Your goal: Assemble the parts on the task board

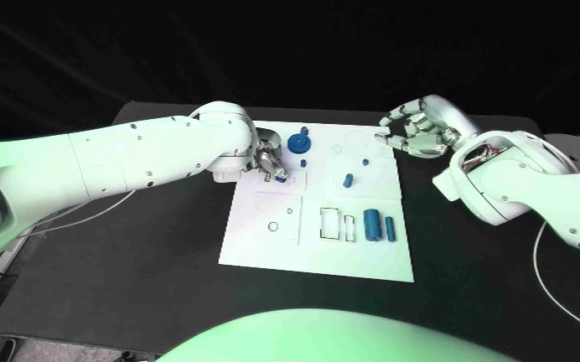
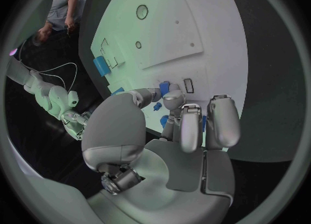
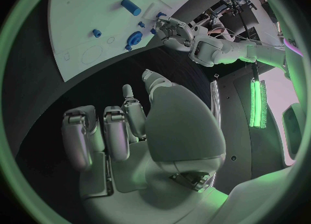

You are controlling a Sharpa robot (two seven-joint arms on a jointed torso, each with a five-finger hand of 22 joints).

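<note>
No readable text anywhere (the task board [image 1: 317, 245] bears only outlines).

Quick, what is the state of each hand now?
Left hand: fingers on a small blue part; a firm hold cannot be told.
Right hand: curled, holding nothing.

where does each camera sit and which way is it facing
Head view: on the robot's head, looking down at the task board; both arms enter, left hand at the board's far left, right hand off its far right corner.
Left wrist view: behind the left hand, facing the board.
Right wrist view: behind the right hand, facing the table beside the board.
Shared: all show the board; the right wrist view also shows the left hand.
</note>
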